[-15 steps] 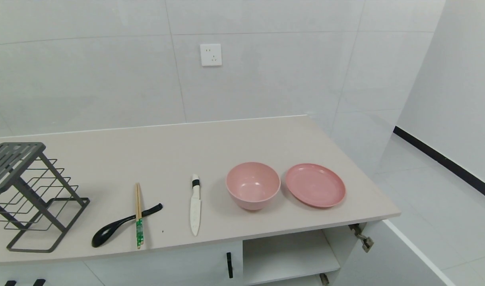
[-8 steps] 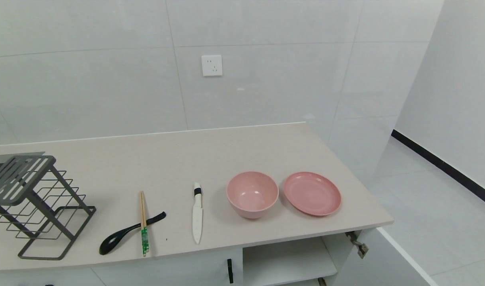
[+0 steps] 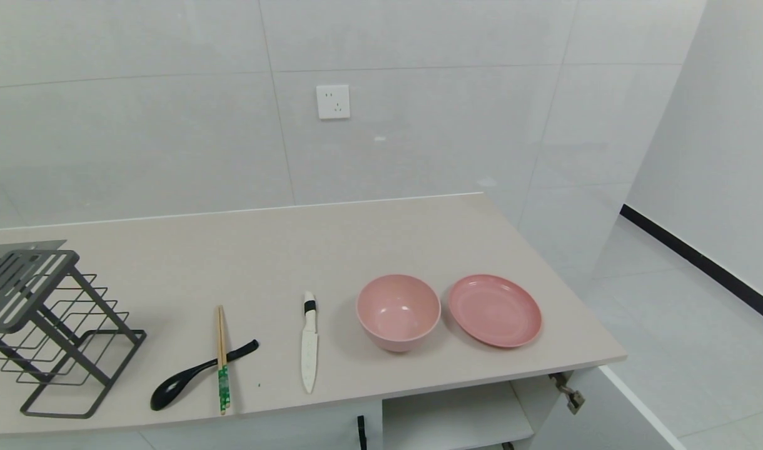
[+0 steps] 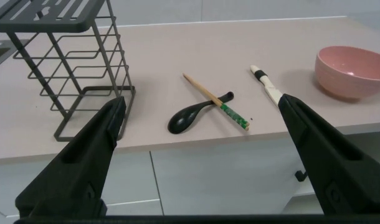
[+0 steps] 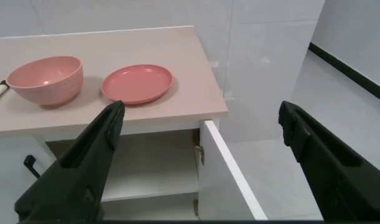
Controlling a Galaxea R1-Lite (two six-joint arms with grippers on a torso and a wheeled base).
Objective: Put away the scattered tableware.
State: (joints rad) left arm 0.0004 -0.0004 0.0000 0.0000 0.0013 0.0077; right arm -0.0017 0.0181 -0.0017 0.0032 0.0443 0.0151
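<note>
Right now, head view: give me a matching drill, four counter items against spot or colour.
Column A
1. rack
2. spoon
3. knife
4. plate

Column B
a. white, blade toward the front edge of the counter
b. pink, nearest the right end
c. black, handle under the chopsticks
d. grey wire, far left

Pairs: 1-d, 2-c, 3-a, 4-b

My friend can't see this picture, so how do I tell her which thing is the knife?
Look at the long beige counter, near its front edge. The knife lies there by itself, between the pink bowl and the chopsticks that cross the black spoon. It is the only white thing there, with one black band near its handle end.
</note>
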